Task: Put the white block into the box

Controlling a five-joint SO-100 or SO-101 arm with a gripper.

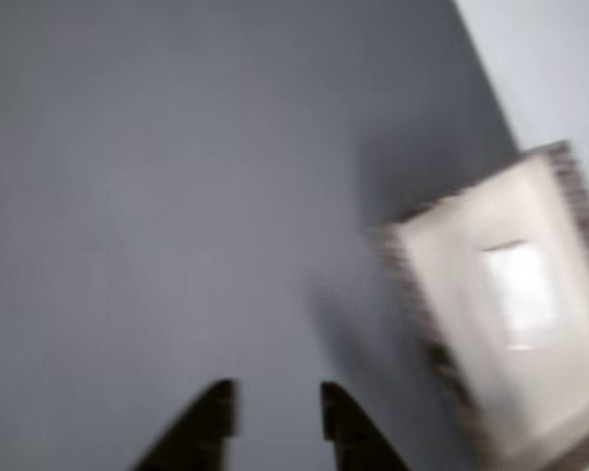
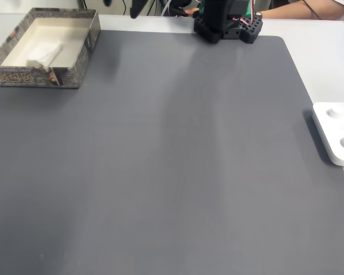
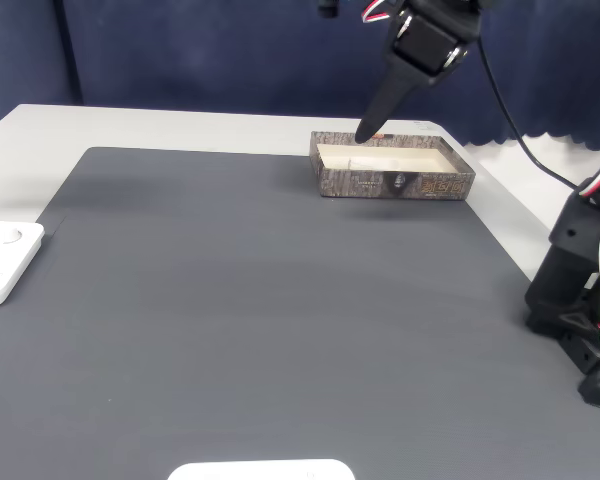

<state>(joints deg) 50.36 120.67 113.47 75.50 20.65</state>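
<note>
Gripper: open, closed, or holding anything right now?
Gripper: open and empty, fingers apart above the mat. The white block already lies in the box.

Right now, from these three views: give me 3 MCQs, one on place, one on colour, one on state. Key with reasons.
1. Where is the white block?
A. On the grey mat, mid-table
B. Inside the box
C. Between the fingers

2. What colour are the inner walls and floor of the box?
A. Pale cream
B. Bright red
C. Black

3. What state is the gripper in?
A. Shut on the block
B. Open, holding nothing
C. Shut on the box rim

Key:
1 B: in a fixed view the block lies on the box floor, and the other view also shows it inside.
2 A: both fixed views show a cream interior under a dark speckled rim.
3 B: the other view shows the two dark fingers apart with only the grey mat between them.
</note>
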